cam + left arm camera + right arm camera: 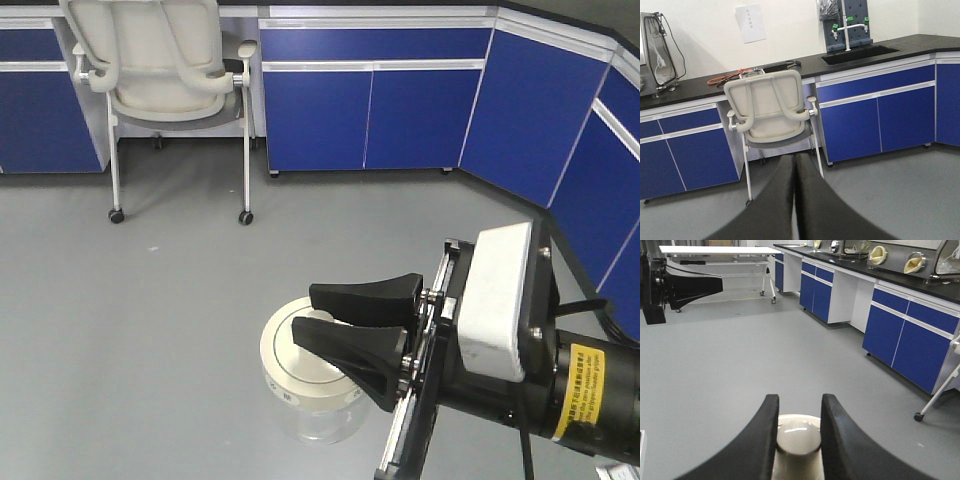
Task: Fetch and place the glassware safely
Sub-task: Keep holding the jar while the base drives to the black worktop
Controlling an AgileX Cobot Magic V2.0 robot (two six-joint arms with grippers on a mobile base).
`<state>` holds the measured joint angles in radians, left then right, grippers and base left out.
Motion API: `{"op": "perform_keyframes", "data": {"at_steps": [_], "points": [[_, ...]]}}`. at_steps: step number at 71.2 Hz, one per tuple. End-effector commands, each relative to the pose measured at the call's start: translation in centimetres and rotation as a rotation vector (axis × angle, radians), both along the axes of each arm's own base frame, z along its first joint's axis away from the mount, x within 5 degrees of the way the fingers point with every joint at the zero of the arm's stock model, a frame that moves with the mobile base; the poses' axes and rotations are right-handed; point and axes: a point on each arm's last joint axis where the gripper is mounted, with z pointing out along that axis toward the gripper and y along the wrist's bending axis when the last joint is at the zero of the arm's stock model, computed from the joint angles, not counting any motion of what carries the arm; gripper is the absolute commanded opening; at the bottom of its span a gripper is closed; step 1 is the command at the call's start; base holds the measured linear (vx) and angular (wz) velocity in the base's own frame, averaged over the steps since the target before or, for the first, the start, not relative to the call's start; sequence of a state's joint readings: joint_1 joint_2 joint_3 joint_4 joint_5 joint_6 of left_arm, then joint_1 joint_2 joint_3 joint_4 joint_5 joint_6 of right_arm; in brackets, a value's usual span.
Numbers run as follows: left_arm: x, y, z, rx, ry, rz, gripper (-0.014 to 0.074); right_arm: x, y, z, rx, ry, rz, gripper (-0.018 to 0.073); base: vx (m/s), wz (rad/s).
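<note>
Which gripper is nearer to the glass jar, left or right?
Right. The right gripper is closed on the lid knob of the glass jar. The left gripper is shut on nothing, well apart from the jar.

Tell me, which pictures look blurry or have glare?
Left wrist view: the shut left pincer is a soft dark blur up close, the chair behind sharp. Right wrist view: the right pincer is slightly soft; the knob of the glass jar shows a pale glare spot. Front view: evenly lit, but the jar's clear body melts into the floor.
</note>
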<state>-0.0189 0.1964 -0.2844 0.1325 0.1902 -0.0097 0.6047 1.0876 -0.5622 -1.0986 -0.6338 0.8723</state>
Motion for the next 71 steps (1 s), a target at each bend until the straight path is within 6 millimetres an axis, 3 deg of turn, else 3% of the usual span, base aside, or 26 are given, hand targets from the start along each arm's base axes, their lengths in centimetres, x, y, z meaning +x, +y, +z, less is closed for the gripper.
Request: {"op": "perform_keyframes", "data": {"at_steps": [1, 40, 71], "points": [[-0.07, -0.13, 1.5, -0.013, -0.091, -0.017, -0.0007, -0.39, 0.02, 2.02, 0.101, -0.037, 0.033, -0.0003, 0.53, 0.0], [-0.07, -0.13, 1.5, -0.013, -0.091, -0.017, -0.0007, -0.32, 0.02, 1.95, 0.097, -0.034, 0.028, -0.0003, 0.44, -0.1], [-0.07, -0.13, 1.5, -0.013, -0.091, -0.017, -0.0007, -0.3, 0.02, 1.93, 0.095, -0.034, 0.026, -0.0003, 0.23, -0.58]]}}
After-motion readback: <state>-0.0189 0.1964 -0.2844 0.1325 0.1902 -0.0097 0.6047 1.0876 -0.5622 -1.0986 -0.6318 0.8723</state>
